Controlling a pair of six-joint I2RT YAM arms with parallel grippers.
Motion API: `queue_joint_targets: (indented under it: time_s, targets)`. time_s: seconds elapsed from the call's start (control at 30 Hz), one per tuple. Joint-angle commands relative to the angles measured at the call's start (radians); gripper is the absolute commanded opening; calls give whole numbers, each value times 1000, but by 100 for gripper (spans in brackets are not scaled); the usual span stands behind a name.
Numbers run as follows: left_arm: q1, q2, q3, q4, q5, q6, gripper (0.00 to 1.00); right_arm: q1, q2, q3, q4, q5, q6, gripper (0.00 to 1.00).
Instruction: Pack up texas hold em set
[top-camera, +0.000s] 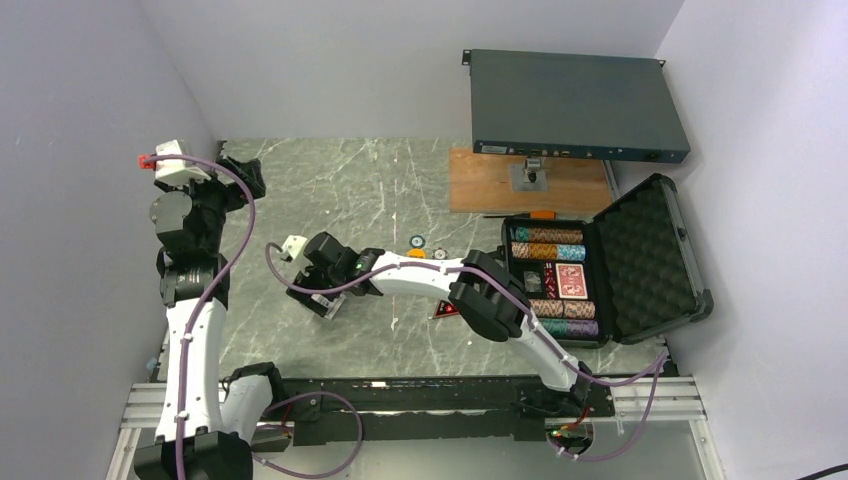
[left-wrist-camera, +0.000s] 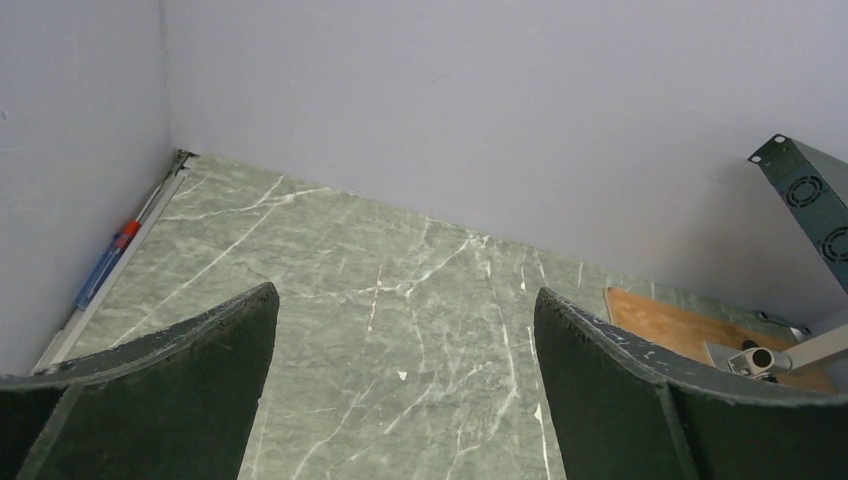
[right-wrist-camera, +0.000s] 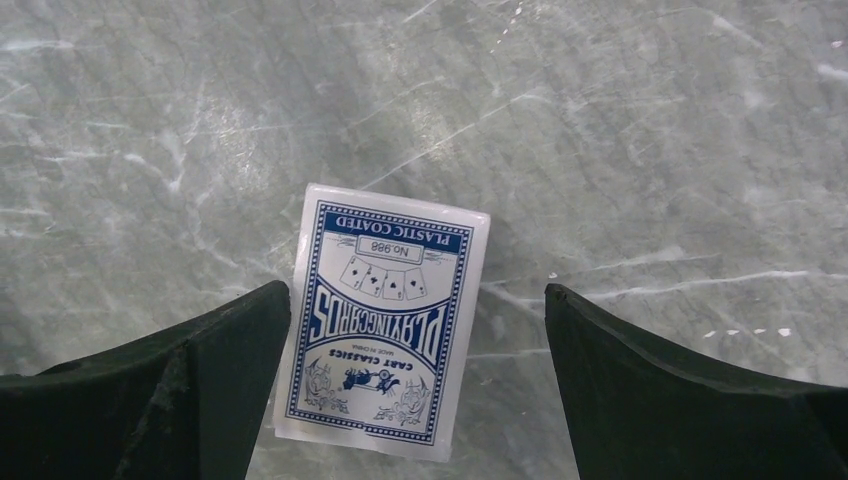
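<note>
Right gripper (right-wrist-camera: 417, 300) spread wide over the blue card deck (right-wrist-camera: 375, 325) — nothing held.

The deck lies flat on the marble table (top-camera: 330, 190) between the open jaws, close against one finger (right-wrist-camera: 190, 385), whose tip hides part of its edge, and well clear of the other. The open black case (top-camera: 640, 250) sits well apart at the table's right side, with rows of chips (top-camera: 548, 236) and a red deck (top-camera: 572, 281) in its tray. Round buttons (top-camera: 417, 242) and the red triangle (top-camera: 446, 310) lie on the table between gripper and case. The left gripper (left-wrist-camera: 405, 310) — also wide and empty — is raised near the far left corner.
</note>
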Motion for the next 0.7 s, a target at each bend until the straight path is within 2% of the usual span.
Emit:
queue_joint_targets:
  time_s: [0.0, 0.17, 0.27, 0.47, 0.67]
  targets:
    - [12, 1, 21, 56, 38, -23, 99, 15, -8, -13, 0, -62, 33, 100]
    - [19, 1, 17, 60, 42, -32, 99, 15, -22, -62, 58, -112, 132, 100]
    - [23, 4, 16, 64, 49, -36, 99, 15, 6, -40, 22, -43, 160, 100]
    - [28, 6, 16, 66, 54, -37, 99, 32, 44, 23, -75, 168, 138, 84]
    - [33, 4, 14, 71, 62, -43, 99, 35, 3, -32, -45, 217, 121, 69]
